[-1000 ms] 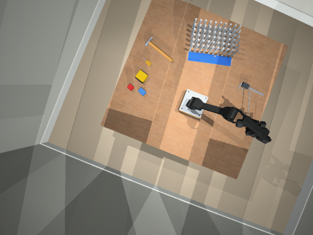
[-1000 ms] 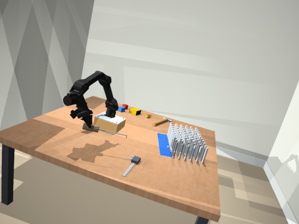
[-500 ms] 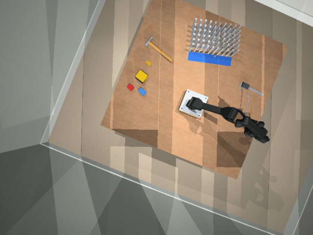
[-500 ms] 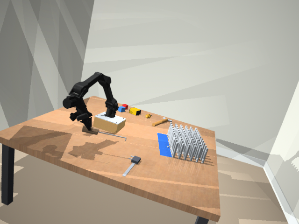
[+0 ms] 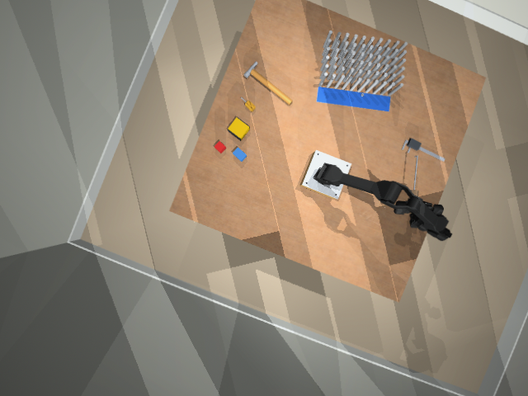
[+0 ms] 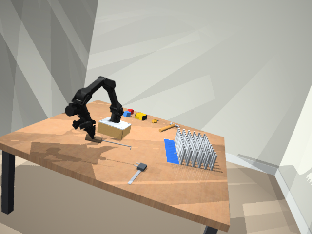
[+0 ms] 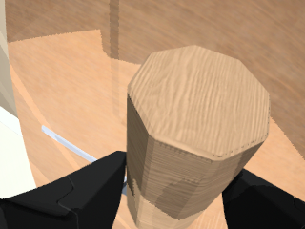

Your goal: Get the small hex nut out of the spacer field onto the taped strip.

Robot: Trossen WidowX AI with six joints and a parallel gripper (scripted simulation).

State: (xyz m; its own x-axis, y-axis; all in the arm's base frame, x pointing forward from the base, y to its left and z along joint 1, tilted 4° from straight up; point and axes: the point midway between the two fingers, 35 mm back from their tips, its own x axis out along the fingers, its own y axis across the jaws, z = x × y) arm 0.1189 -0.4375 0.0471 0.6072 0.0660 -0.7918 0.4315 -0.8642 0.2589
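My gripper [image 6: 93,137] [image 7: 175,168] is shut on the wooden handle of the hook tool [image 5: 416,172] [image 6: 99,140] [image 7: 197,100]. The tool is held above the table, apart from its shadow, its thin rod and bent tip pointing toward the spacer side. The tip is well short of the field. The metal spacers [image 5: 396,88] [image 6: 183,155] stand in rows. The blue taped strip [image 5: 334,96] [image 6: 171,157] lies in front of them. A tiny light hex nut [image 5: 362,95] [image 6: 175,153] shows on the strip near its spacer-side edge, with nothing on it.
A caliper-like tool [image 5: 431,153] [image 6: 134,177] lies between gripper and field. A hammer [image 5: 271,87] [image 6: 166,127], small yellow tool [image 5: 249,106] [image 6: 154,121], yellow block [image 5: 238,128] [image 6: 140,116], blue block [image 5: 239,153] [image 6: 126,114] and red block [image 5: 219,147] [image 6: 130,110] lie beyond the base.
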